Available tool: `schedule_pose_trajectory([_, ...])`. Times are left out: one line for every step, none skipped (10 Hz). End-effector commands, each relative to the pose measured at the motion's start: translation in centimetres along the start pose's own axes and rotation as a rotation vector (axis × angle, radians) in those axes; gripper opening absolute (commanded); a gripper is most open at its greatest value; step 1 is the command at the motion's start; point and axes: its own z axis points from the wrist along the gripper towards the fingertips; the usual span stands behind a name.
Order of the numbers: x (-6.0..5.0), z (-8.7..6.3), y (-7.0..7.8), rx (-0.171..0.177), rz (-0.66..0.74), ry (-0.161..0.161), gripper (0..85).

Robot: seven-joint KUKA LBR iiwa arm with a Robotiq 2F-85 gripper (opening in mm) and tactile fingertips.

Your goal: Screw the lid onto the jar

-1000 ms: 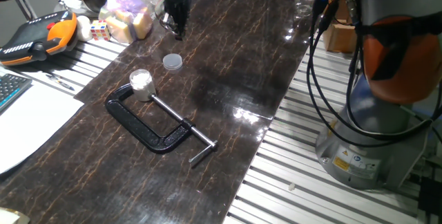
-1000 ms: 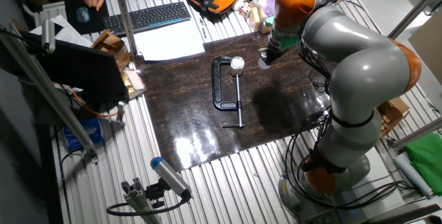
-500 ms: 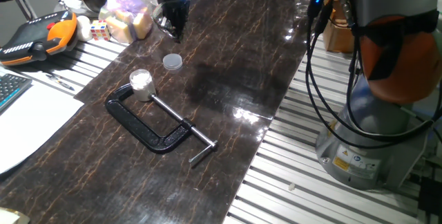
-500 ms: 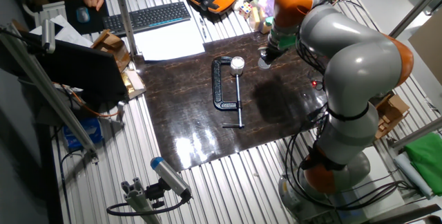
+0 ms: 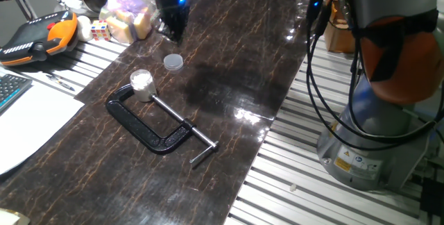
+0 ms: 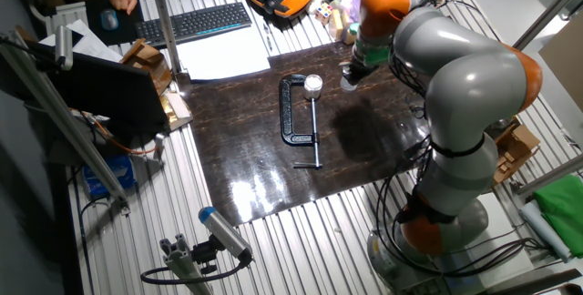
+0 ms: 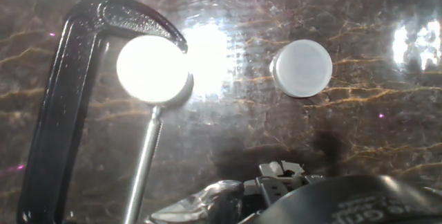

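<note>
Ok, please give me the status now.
Tool raised, holds nothing. Lid flat on table, apart from jar. Jar sits inside C-clamp.

Dark marbled tabletop on a slatted aluminium bench

The dark brown, gold-veined, glossy tabletop (image 5: 229, 65) carries a black C-clamp (image 5: 149, 124) at its centre, jaw closed around the small whitish jar (image 5: 141, 82). The pale round lid (image 5: 173, 62) lies flat just beside the jar, at about two o'clock from it in the fixed view over the clamp, not touching. On the slatted bench (image 5: 291, 169) at ten o'clock lie a bagged bundle (image 5: 128, 13) and an orange teach pendant (image 5: 38, 34).
</note>
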Motion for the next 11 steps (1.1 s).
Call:
schedule_pose_trajectory([-0.4, 0.6, 0.2, 0.000, 0.022, -0.002, 0.7])
schedule_pose_trajectory([-0.8, 1.1, 0.2, -0.003, 0.045, 0.004, 0.7])
schedule_pose_trajectory([-1.0, 1.5, 0.1, -0.006, 0.051, 0.004, 0.7])
schedule_pose_trajectory([-1.0, 1.7, -0.1, -0.002, 0.058, 0.006, 0.7])
schedule_pose_trajectory([-1.0, 1.8, -0.2, 0.001, 0.080, 0.007, 0.7])
schedule_pose_trajectory([-1.0, 2.1, -0.5, -0.009, 0.083, 0.019, 0.7])
schedule_pose_trajectory([-0.9, 2.3, -0.9, -0.024, 0.088, 0.025, 0.7])
schedule_pose_trajectory([-0.7, 2.6, -1.5, -0.021, 0.088, 0.023, 0.7])
schedule_pose_trajectory([-0.7, 3.0, -2.1, -0.043, 0.097, 0.026, 0.7])
schedule_pose_trajectory([-0.8, 3.2, -2.4, -0.036, 0.094, 0.025, 0.7])
schedule_pose_trajectory([-0.8, 3.3, -2.9, -0.031, 0.091, 0.026, 0.7])
